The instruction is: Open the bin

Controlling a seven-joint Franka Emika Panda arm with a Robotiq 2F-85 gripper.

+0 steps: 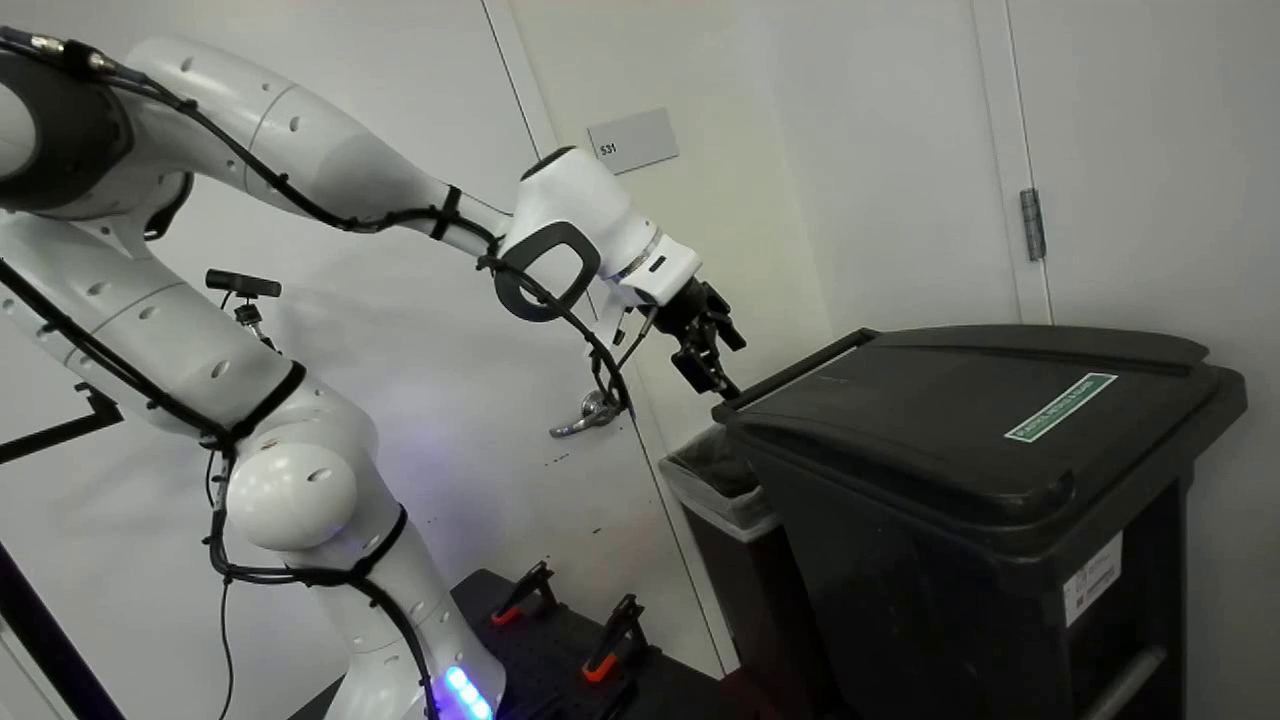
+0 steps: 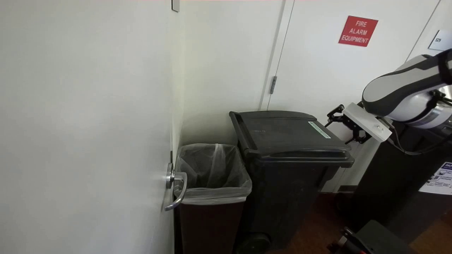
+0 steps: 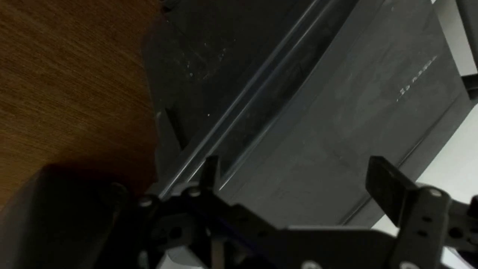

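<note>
The bin is a large black wheelie bin (image 1: 950, 390) with a flat lid, which lies shut in both exterior views (image 2: 282, 130). A green-white label strip (image 1: 1060, 408) shows on the lid and in an exterior view (image 2: 319, 129). My gripper (image 1: 733, 366) is open, its jaws wide apart with nothing between them. In an exterior view the gripper (image 2: 337, 133) is beside the label end of the lid. In the wrist view the lid (image 3: 328, 138) lies beyond the open gripper (image 3: 294, 162). I cannot tell whether a finger touches the lid.
A lined waste bin (image 2: 213, 199) stands beside the wheelie bin. A door handle (image 2: 178, 192) juts out near it. A dark box with a paper sign (image 2: 438, 180) stands at right. Clamps (image 1: 615, 645) sit on the robot's dark base table (image 1: 480, 590).
</note>
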